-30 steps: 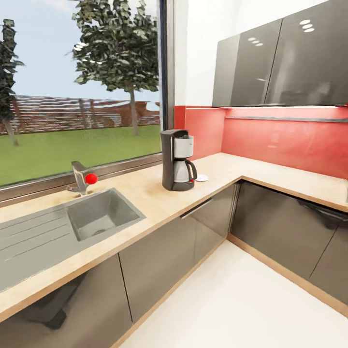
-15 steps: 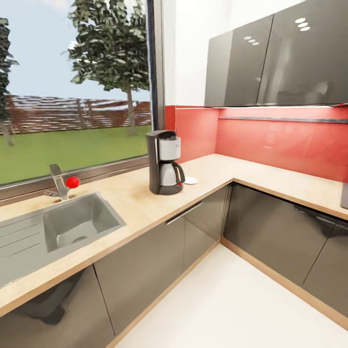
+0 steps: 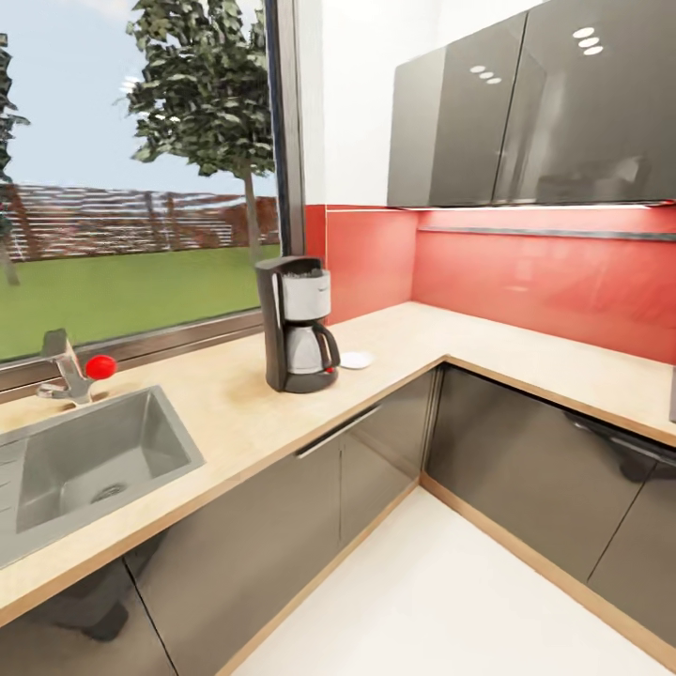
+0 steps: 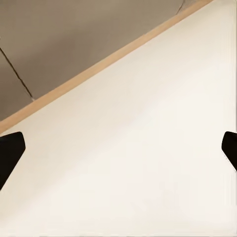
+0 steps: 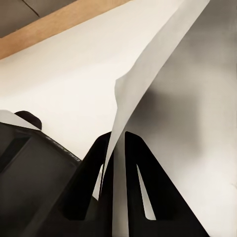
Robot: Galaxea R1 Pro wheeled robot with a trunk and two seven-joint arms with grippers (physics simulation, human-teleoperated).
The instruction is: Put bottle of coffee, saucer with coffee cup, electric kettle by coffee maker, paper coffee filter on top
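The paper coffee filter [image 5: 148,74] sticks out edge-on from between the fingers of the right gripper [image 5: 114,143], pinched tight above pale floor, while the left gripper [image 4: 118,148] hangs spread wide and empty, and the coffee maker [image 3: 298,323] stands on the kitchen countertop [image 3: 235,404] just beside the saucer [image 3: 356,360].

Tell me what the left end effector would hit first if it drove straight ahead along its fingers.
Probably the pale floor: the left end effector, open, points down at it with nothing between. The cabinet base lies beyond, off that line. Depth is uncertain.
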